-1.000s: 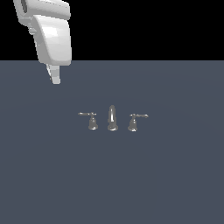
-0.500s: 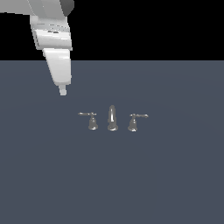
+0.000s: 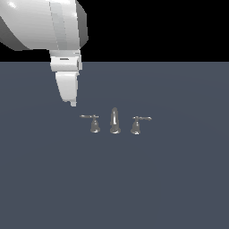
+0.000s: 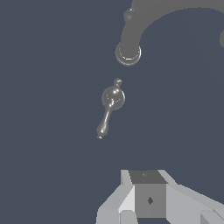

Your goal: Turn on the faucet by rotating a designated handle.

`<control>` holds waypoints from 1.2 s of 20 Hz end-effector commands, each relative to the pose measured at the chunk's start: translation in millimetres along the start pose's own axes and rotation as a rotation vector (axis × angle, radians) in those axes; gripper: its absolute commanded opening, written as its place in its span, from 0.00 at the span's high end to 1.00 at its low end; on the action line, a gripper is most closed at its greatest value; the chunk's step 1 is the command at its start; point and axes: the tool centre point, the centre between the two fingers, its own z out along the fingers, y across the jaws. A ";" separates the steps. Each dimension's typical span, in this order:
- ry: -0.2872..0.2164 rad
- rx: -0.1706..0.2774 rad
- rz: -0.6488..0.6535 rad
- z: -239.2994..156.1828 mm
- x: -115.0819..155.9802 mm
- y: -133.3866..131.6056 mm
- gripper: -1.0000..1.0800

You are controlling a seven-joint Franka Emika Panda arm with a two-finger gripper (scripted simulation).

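The faucet is a small chrome set on the dark grey surface: an upright spout point(image 3: 115, 120) between two lever handles. The handle point(image 3: 94, 123) with its thin lever pointing to the exterior view's left stands left of the spout; its twin point(image 3: 136, 125) points right. My gripper point(image 3: 73, 103) hangs just above and to the left of that lever's tip, apart from it, fingers together and holding nothing. In the wrist view the handle point(image 4: 112, 99) and its lever lie ahead of the gripper point(image 4: 143, 176), with the spout point(image 4: 128, 52) beyond.
The flat dark grey surface point(image 3: 170, 188) stretches all around the faucet. The bulky white arm point(image 3: 44, 24) fills the upper left of the exterior view.
The arm has come down and toward the exterior view's right, bringing the fingertips from well above and left of the faucet to just beside the left lever's tip.
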 end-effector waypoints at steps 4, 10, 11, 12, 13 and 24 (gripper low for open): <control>0.006 0.004 0.123 29.8 16.1 -27.6 1.00; 0.009 0.007 0.234 55.5 33.7 -51.0 1.00; 0.010 0.008 0.249 58.8 36.3 -54.1 1.00; 0.010 0.008 0.263 61.8 38.7 -56.9 1.00; 0.010 0.009 0.276 64.6 41.0 -59.5 1.00; 0.008 0.011 0.328 75.4 50.8 -69.8 1.00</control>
